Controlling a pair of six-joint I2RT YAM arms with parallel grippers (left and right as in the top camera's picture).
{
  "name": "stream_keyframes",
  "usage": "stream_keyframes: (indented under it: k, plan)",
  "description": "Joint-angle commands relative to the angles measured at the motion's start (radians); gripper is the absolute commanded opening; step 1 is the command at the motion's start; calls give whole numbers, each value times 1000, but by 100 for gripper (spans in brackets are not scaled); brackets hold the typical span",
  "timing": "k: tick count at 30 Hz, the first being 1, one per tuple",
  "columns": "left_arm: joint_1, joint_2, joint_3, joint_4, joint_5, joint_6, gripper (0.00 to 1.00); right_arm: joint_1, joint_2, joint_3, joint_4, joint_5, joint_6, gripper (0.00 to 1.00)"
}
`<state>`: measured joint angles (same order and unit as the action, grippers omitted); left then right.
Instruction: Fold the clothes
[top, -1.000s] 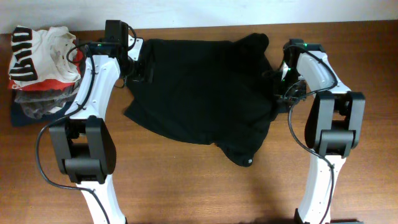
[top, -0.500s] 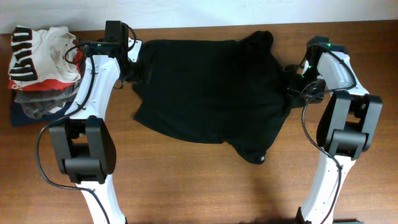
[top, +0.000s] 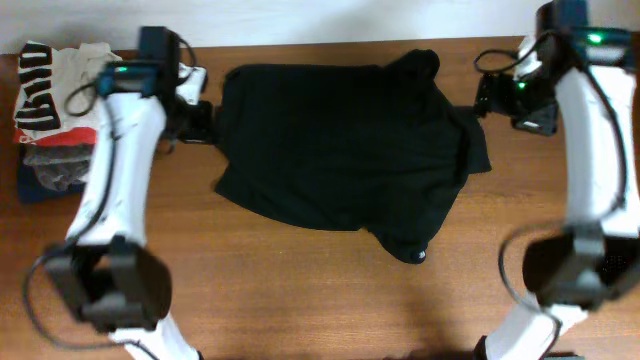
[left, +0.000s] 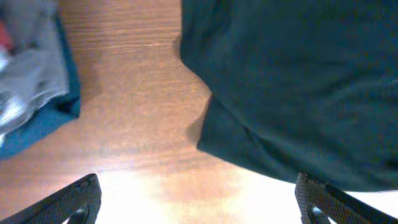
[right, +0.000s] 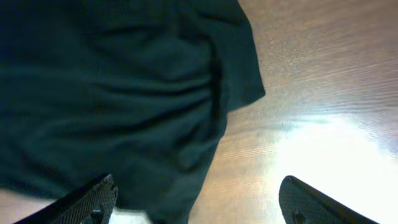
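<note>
The clothes, a black T-shirt (top: 345, 140), lie spread and creased across the middle of the wooden table, with one corner hanging toward the front. My left gripper (top: 200, 118) hovers open just off the shirt's left edge. In the left wrist view the shirt (left: 298, 81) fills the upper right, and the left gripper (left: 199, 208) holds nothing. My right gripper (top: 490, 98) stands open beside the shirt's right edge. Through the right wrist camera the shirt (right: 112, 93) lies to the left, with its edge and the table under the empty right gripper (right: 199, 205).
A pile of other garments sits at the far left: a white one with black-and-red print (top: 60, 90) on top of grey and navy folded ones (top: 50, 175). The grey and navy garments (left: 31, 93) also show at the left wrist view's left edge.
My right gripper has opened, let go of the shirt's right edge and drawn back up and to the right. The left arm has pulled away left. The shirt shifted to the right.
</note>
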<state>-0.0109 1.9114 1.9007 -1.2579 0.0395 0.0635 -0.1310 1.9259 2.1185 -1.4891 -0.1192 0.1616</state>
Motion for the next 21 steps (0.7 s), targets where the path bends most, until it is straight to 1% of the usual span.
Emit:
stream_keyframes:
  k: [1,7,10,11,15,18,21]
  plan:
    - [40,-112,26,-37,104,-38,99,24,-117,15,-50,-13,0,88]
    - [50,-198,11,-124,104,-37,99,75,-231,13,-166,-12,0,86]
    - [50,-232,-64,-138,104,-37,99,148,-278,-15,-209,-9,-6,82]
    - [50,-246,-123,-124,104,-34,99,184,-303,-59,-206,-8,-3,81]
    - [50,-281,-280,-38,114,-23,99,238,-343,-179,-184,-6,33,78]
    - [51,-304,-404,58,151,5,99,264,-390,-317,-119,-2,67,77]
    - [51,-308,-511,146,156,28,99,275,-456,-491,-29,-1,109,77]
